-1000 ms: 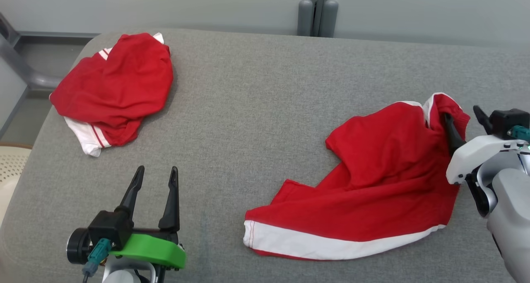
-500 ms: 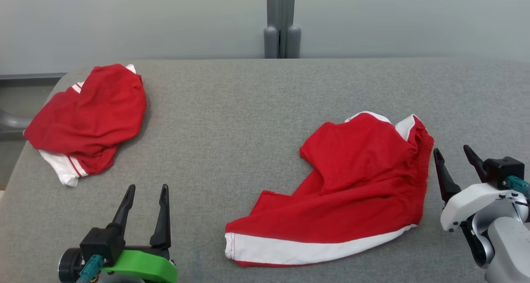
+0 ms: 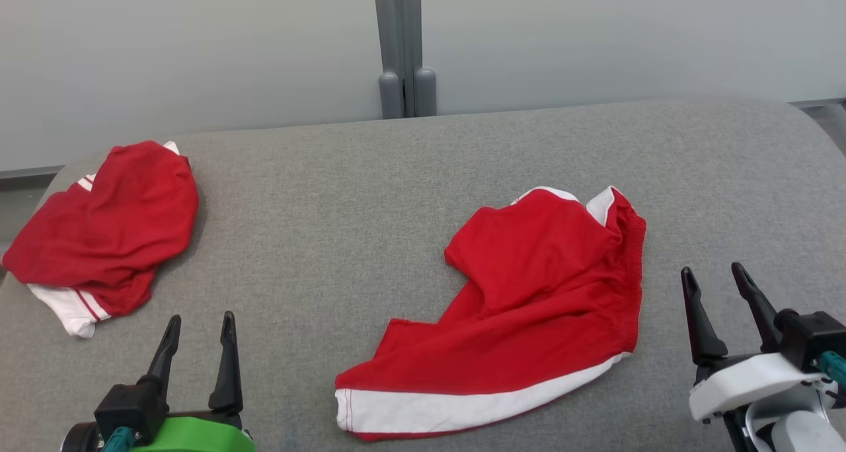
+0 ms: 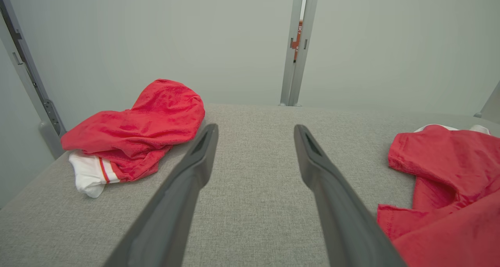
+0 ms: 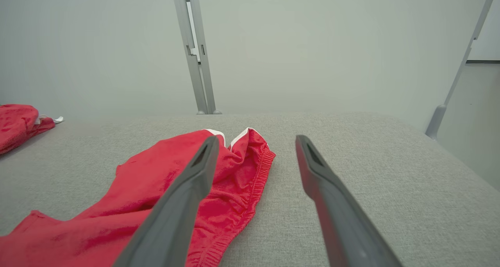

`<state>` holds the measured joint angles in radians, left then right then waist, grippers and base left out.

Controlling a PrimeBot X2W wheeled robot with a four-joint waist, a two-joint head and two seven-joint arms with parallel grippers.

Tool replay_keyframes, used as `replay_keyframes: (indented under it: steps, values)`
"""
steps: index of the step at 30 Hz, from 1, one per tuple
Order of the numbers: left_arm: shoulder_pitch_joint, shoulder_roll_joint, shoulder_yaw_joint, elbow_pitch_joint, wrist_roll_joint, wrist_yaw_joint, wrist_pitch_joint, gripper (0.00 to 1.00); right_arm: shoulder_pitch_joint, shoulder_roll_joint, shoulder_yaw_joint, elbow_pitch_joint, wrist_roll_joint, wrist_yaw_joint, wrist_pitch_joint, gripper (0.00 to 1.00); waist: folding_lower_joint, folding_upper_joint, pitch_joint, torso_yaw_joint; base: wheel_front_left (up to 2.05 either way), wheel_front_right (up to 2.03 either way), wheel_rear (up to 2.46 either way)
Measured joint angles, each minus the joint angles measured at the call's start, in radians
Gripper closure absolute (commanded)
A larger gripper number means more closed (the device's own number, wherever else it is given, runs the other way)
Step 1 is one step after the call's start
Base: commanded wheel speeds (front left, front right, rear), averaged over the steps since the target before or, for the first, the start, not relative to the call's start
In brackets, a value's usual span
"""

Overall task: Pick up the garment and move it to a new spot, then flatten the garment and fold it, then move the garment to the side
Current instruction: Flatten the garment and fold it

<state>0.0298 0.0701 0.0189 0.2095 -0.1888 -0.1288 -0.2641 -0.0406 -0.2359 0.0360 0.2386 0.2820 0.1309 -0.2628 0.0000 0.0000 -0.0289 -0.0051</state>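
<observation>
On grey pad, right of centre: red shorts lie rumpled, unfolded. Right gripper near one side, left gripper off other; both jaws apart, empty. Likely flanking for flattening.

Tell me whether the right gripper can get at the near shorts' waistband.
Probably yes: the right gripper is open just beside the waistband, with bare cushion between them and nothing in the way.
</observation>
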Motion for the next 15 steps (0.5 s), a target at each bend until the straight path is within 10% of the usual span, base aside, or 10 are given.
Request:
replay_keyframes:
  steps: [15]
  values:
    - [0.018,0.0,0.028,0.001,0.016,0.0,0.0,0.0,0.127,0.066,0.018,-0.127,-0.04,0.0,0.0,0.0,0.0,0.0,-0.016,-0.003,0.0,0.0,0.0]
